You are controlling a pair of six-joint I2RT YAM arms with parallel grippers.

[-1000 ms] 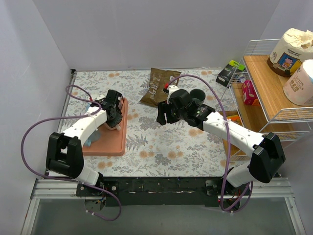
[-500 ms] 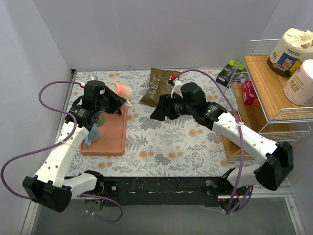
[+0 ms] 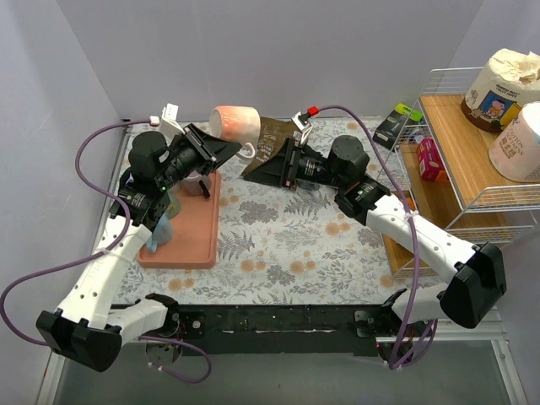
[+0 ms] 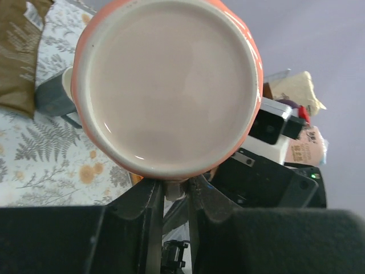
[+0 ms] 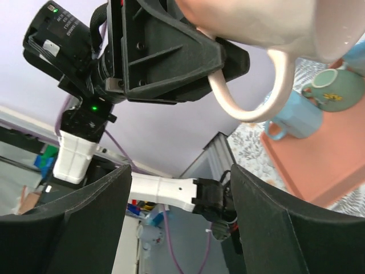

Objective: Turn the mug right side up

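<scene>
While both arms are raised, mug: off the table, lying on its side, toward 11 o'clock.
Left gripper: jaws clamped on the mug by its white handle.
Right gripper: jaws wide apart, just at the mug's 4 o'clock.
Tray: 9 o'clock side, blue cup on it.

Walled lab test cell with floral tabletop

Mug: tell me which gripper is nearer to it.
Left. The left gripper is shut on the mug, holding it in the air. The right gripper is open just to the mug's right, not touching it.
</scene>
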